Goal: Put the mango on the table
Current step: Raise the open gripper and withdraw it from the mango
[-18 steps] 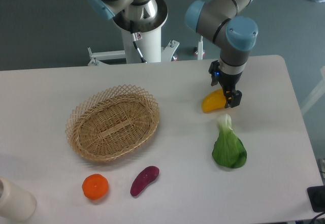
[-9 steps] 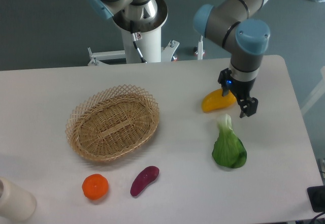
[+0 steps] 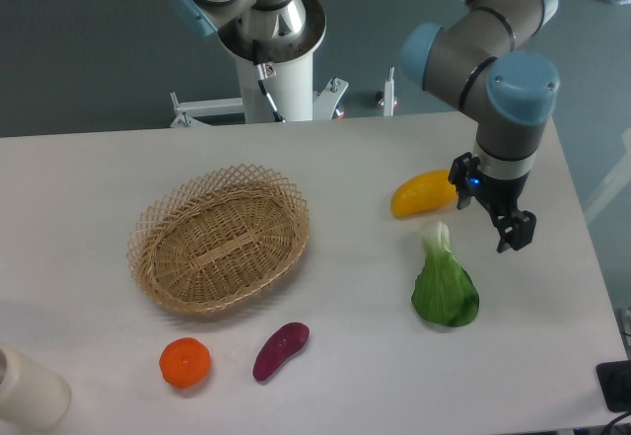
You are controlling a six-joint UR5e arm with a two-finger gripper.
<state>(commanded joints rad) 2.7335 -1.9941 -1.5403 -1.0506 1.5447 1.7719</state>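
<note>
No text, label, brand, number or sign can be read anywhere in the frame. Nothing legible is shown.

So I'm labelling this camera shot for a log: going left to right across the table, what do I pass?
White cylinder at the corner → orange → basket → purple vegetable → mango → leafy green → gripper.

Arm bent over right side, wrist pointing down; claw spread apart, holding nothing.
</note>
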